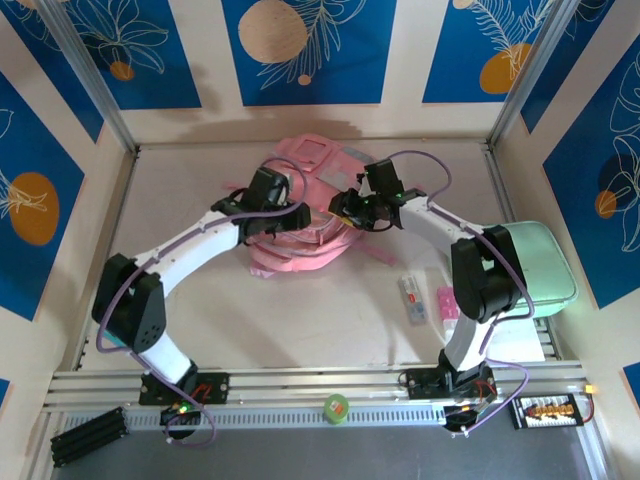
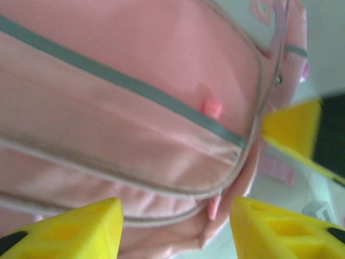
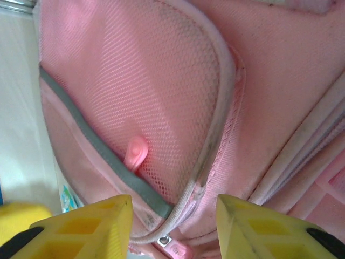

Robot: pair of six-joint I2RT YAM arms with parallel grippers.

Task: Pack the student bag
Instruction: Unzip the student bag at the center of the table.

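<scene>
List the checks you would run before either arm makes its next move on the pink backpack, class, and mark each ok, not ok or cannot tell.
1. The left gripper has its fingers apart with nothing between them: ok.
2. The right gripper has its fingers apart with nothing held: ok.
3. The student bag lies mid-table, under both wrists: ok.
4. A pink zip pull is in sight ahead of the right fingers: ok.
5. The bag's main compartment is open for packing: cannot tell.
6. The mint-green case is free to pick up: cannot tell, the right arm hides part of it.
</scene>
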